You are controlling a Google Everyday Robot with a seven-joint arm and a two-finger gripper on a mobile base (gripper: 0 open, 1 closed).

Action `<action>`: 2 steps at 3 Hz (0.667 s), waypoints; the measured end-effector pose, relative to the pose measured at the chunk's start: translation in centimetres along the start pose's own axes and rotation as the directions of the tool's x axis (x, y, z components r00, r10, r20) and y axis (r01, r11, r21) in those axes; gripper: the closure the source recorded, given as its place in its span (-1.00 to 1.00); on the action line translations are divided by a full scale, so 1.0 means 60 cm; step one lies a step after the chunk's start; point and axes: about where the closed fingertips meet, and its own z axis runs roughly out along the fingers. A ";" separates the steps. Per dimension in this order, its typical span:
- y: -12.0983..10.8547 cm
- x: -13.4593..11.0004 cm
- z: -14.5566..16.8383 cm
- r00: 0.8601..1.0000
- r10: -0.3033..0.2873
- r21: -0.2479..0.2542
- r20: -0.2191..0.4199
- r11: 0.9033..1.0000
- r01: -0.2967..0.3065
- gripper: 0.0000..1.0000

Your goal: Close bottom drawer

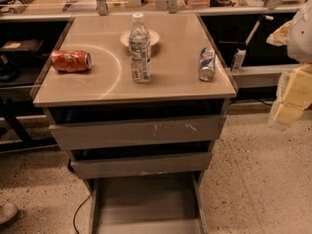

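The bottom drawer (pixel 146 201) is the narrowest of three grey drawers in the cabinet. It is pulled far out toward me, showing its flat grey inside, and its front panel is out of view below the lower edge of the view. The top drawer (pixel 139 132), with whitish scratches, and the middle drawer (pixel 141 165) each stand slightly out. My gripper (pixel 288 104), pale yellow, hangs in the air at the right edge of the view, higher than the cabinet top and well to the right of the drawers. It touches nothing.
On the cabinet top (pixel 97 89) stand a water bottle (pixel 140 50) and a white dish (pixel 151 35), and an orange can (pixel 71 61) and a blue can (pixel 207 63) lie on their sides. A black cable (pixel 80 213) lies on the speckled floor on the left. Dark shelves flank the cabinet.
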 end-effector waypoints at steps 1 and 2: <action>0.000 0.000 0.000 1.000 0.000 0.000 0.000 1.000 0.000 -1.00; 0.000 0.000 0.000 1.000 0.000 0.000 0.000 1.000 0.000 -0.62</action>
